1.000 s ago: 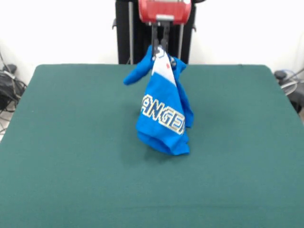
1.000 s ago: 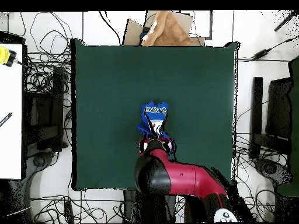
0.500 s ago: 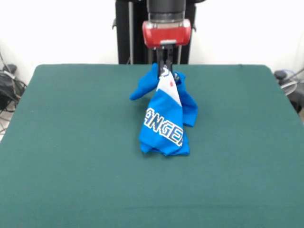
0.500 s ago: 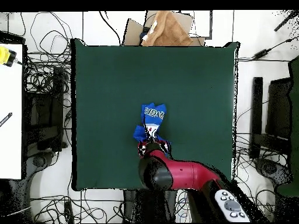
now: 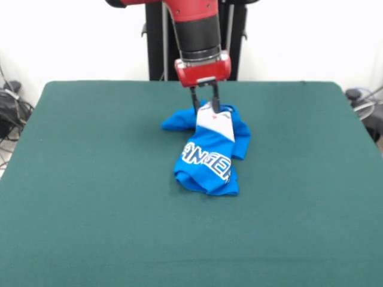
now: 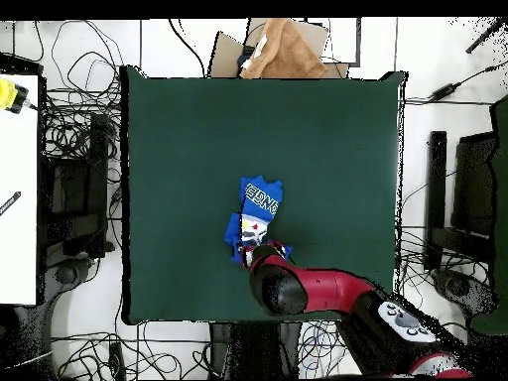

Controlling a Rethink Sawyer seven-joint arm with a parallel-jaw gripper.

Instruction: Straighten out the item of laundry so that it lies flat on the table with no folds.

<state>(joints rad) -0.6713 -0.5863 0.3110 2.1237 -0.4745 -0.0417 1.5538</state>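
Observation:
The bright blue T-shirt [image 5: 208,152] lies bunched and folded near the middle of the dark green table [image 5: 90,179], white lettering showing on its front. My gripper [image 5: 205,107] comes down from above and is opening at the shirt's top edge, with that end slightly raised while the rest rests on the table. In the overhead view the shirt [image 6: 258,206] lies just beyond my red arm [image 6: 308,293], which hides the gripper and the shirt's near end.
A brown cardboard piece [image 6: 280,55] sits beyond the table's far edge in the overhead view. Cables and equipment [image 6: 74,198] surround the table. A white bench [image 6: 18,189] stands to the left. The black pedestal [image 5: 155,42] stands behind the table.
My gripper has come down towards the table with the shirt. The shirt hung tall before; now most of it is laid on the table in a crumpled heap.

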